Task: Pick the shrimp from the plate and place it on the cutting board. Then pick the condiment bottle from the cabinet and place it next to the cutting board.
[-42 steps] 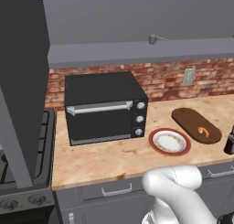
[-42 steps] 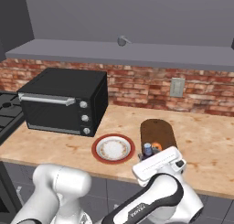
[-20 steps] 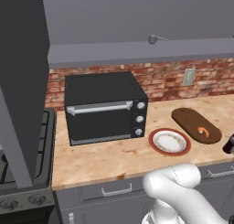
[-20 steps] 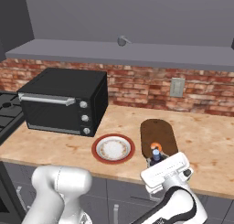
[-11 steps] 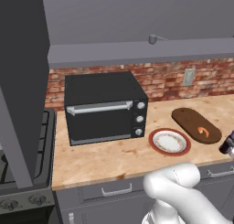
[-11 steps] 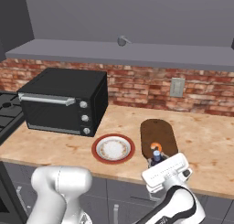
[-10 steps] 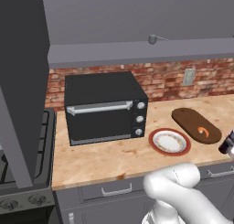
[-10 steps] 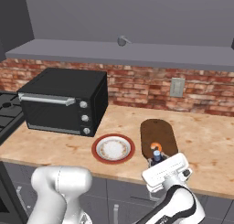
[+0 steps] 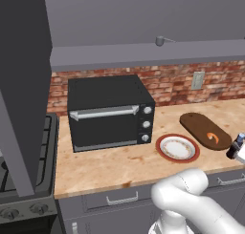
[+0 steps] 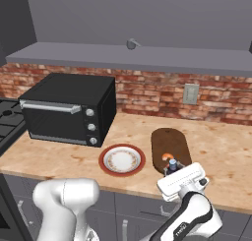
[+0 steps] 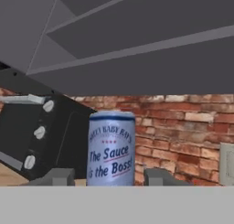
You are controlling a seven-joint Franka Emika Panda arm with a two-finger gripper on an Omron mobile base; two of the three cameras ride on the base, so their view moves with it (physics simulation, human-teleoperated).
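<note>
Red brick backsplash [image 9: 172, 82], wood counter [image 9: 119, 164], black toaster oven [image 9: 107, 111].

The bottle [image 11: 111, 148] carries a pale label reading "The Sauce is the Boss!" in dark blue slanted letters. Above that runs a curved line of smaller capitals, seemingly "SWEET BABY RAY'S", with a row of small red marks beneath it. On the arm's white link [image 10: 181, 229], a small dark logo is too tiny to read.

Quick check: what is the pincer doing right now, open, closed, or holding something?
Pincer: closed on the condiment bottle, held upright near the cutting board.
</note>
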